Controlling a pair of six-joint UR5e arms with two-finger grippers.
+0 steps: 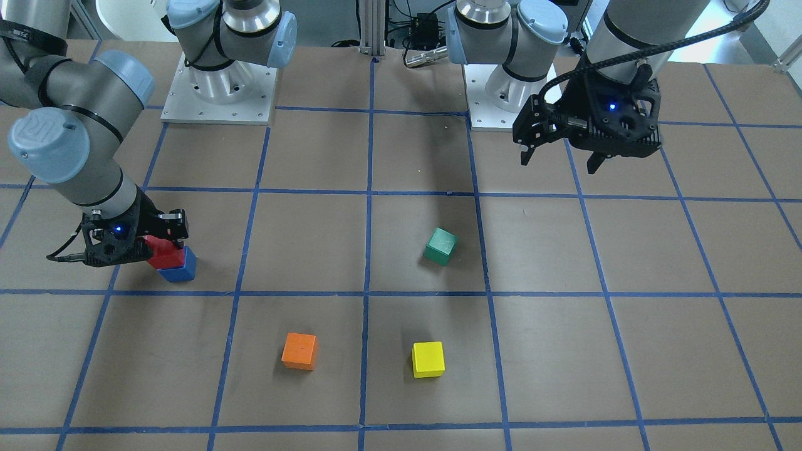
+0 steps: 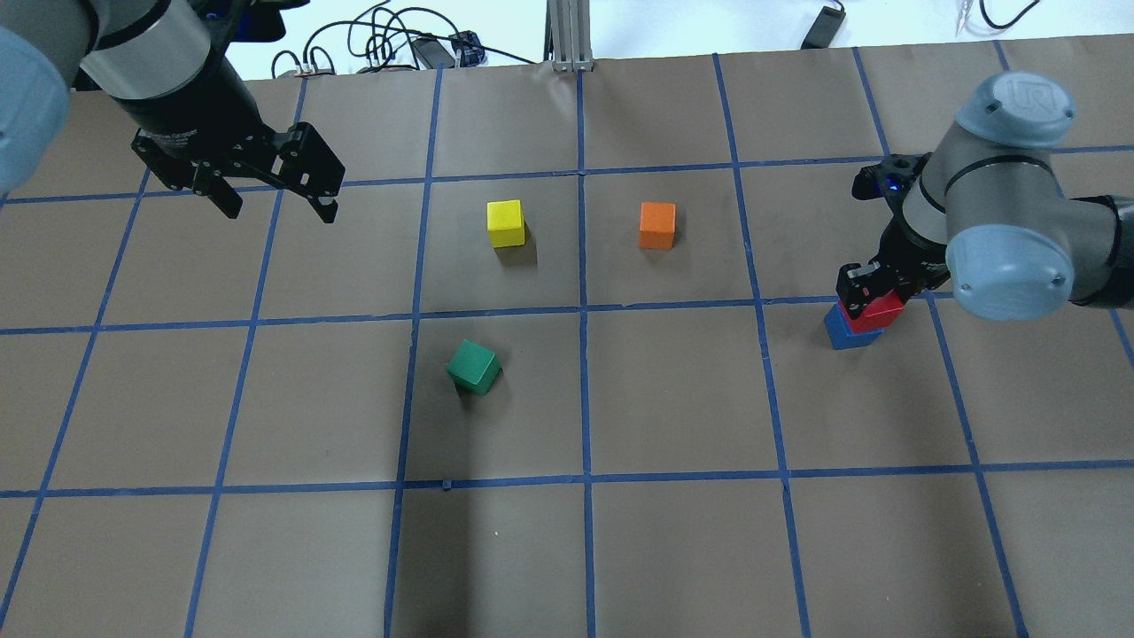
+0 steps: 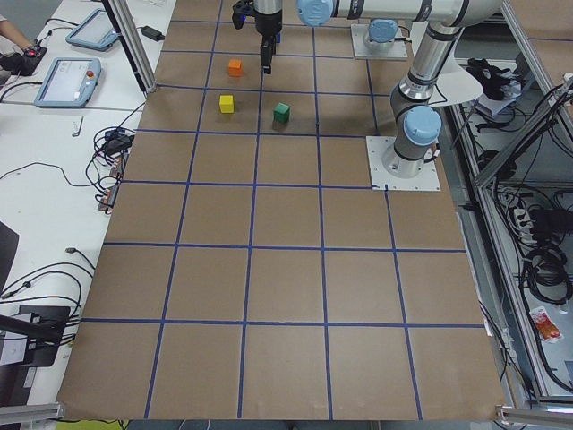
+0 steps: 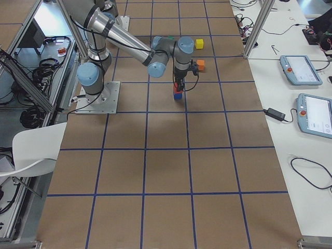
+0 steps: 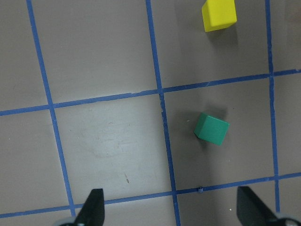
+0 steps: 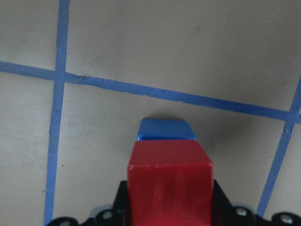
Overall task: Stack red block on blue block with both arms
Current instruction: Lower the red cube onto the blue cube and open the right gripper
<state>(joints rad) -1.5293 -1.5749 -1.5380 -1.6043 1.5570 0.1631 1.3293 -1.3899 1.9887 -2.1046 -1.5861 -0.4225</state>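
The red block (image 2: 877,312) is between the fingers of my right gripper (image 2: 873,292), which is shut on it. It sits on top of the blue block (image 2: 846,335), shifted a little to one side. I cannot tell if the two blocks touch. The front-facing view shows the same stack, red block (image 1: 164,254) over blue block (image 1: 180,269). In the right wrist view the red block (image 6: 170,183) fills the foreground, with the blue block (image 6: 165,130) showing just beyond it. My left gripper (image 2: 279,206) is open and empty, raised above the table's far left.
A green cube (image 2: 473,366) lies tilted near the middle. A yellow cube (image 2: 505,222) and an orange cube (image 2: 657,224) stand farther out. The left wrist view shows the green cube (image 5: 211,128) and the yellow cube (image 5: 219,14). The arm bases (image 1: 219,88) stand on the robot's side.
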